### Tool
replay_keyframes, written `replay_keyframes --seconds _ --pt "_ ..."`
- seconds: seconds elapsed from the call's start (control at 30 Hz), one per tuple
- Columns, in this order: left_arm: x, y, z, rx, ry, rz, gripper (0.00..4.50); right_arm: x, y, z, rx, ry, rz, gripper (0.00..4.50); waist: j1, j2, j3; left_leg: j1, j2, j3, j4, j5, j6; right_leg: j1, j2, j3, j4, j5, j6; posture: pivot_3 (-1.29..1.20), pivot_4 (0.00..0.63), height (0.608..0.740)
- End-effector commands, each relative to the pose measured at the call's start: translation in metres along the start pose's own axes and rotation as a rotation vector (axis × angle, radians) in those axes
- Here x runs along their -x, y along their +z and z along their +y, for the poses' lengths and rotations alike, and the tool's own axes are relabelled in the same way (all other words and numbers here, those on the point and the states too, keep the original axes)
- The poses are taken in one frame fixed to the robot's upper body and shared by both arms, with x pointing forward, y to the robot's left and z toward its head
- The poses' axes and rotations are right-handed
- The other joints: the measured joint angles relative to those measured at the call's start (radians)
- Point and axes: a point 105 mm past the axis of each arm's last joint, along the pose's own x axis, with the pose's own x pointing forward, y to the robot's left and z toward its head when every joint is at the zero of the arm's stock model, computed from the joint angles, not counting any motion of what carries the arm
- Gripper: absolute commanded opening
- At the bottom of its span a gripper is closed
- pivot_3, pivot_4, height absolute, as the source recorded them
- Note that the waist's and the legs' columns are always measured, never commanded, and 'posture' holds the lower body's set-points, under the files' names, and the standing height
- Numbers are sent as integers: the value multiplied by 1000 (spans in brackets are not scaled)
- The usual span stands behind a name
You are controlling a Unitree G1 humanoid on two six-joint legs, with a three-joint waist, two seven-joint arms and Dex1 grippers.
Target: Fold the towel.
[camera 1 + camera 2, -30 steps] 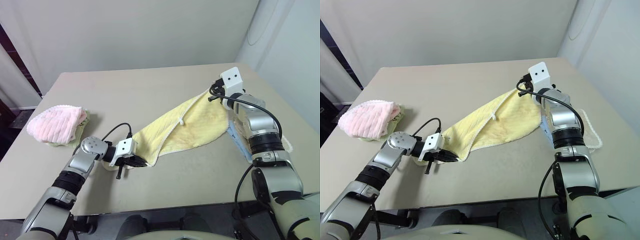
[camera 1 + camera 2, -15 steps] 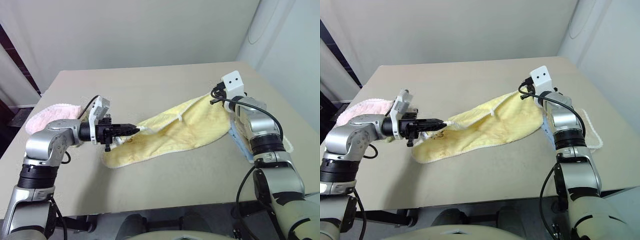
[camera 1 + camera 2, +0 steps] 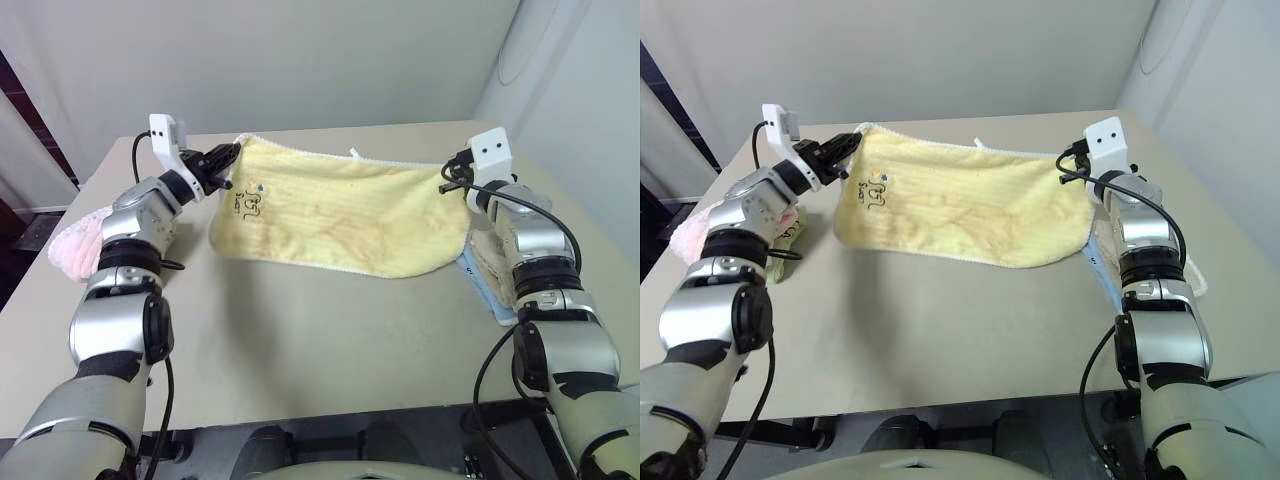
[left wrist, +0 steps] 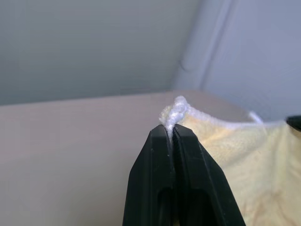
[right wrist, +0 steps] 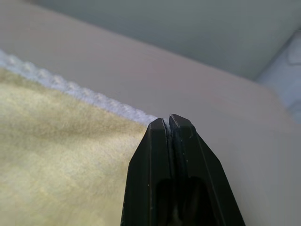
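Towel [image 3: 340,215]: pale yellow, spread out flat between the two grippers, held up by its two upper corners over the table [image 3: 320,330]. Whitish hem runs along the top edge from one gripper to the other; a thin loop [image 3: 354,154] stands up from that edge near its middle. Lower edge sags in a shallow curve below the fingers; whether it touches the tabletop cannot be told. Small dark embroidered mark [image 3: 248,204] sits just below and inward of the left fingers.

Left gripper [image 4: 173,131]: fingers pressed together on the towel's corner. In the left wrist view the white hem bunches out just past the fingertips, and the yellow cloth falls away to one side of them.

Right gripper [image 5: 169,121]: fingers closed tight on the opposite corner. In the right wrist view the hem line runs up to the fingertips, the yellow cloth lying to one side of them and bare table beyond.

Pink fluffy cloth [image 3: 75,245] lies on the table behind and outward of the left arm, well apart from the towel. Another folded cloth [image 3: 490,268] lies under the right forearm.
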Motion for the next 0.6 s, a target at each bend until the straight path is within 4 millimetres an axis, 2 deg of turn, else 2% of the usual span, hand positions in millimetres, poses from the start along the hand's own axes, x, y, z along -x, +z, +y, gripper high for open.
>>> replay_keyframes --seconds 0.03,0.1,0.23,0.3,0.37,0.6 --pt "-6 49 9 -75 127 -192 15 -3 54 -26 -59 -133 -179 0 0 0 1 -1 0 0 0 1 -2 -1 0 0 0 0 0 0 0 701" --pt "-8 60 11 -71 166 -235 15 -4 66 -32 -83 -159 -220 0 1 -1 1 -3 0 0 -1 3 -5 -4 0 0 0 0 0 0 0 701" --pt "-6 59 5 -112 86 -231 15 -2 75 -32 -103 -123 -268 0 3 -1 1 -8 0 0 -1 4 -7 -7 0 0 0 0 0 0 0 701" --pt "3 51 -1 -121 -26 -238 15 4 64 -23 -110 -40 -274 0 4 -2 0 -9 -1 0 0 4 -7 -7 0 0 -1 0 0 0 0 701" --pt "18 34 -4 -91 -151 -211 15 18 44 -8 -126 66 -270 0 4 -3 -1 -9 0 -1 0 4 -7 -7 0 -1 -1 0 0 0 0 701" --pt "67 -13 -4 25 -366 -83 15 85 -2 16 -261 211 -211 0 3 -2 0 -12 1 -2 2 5 -7 -10 0 -3 3 0 0 0 0 701"
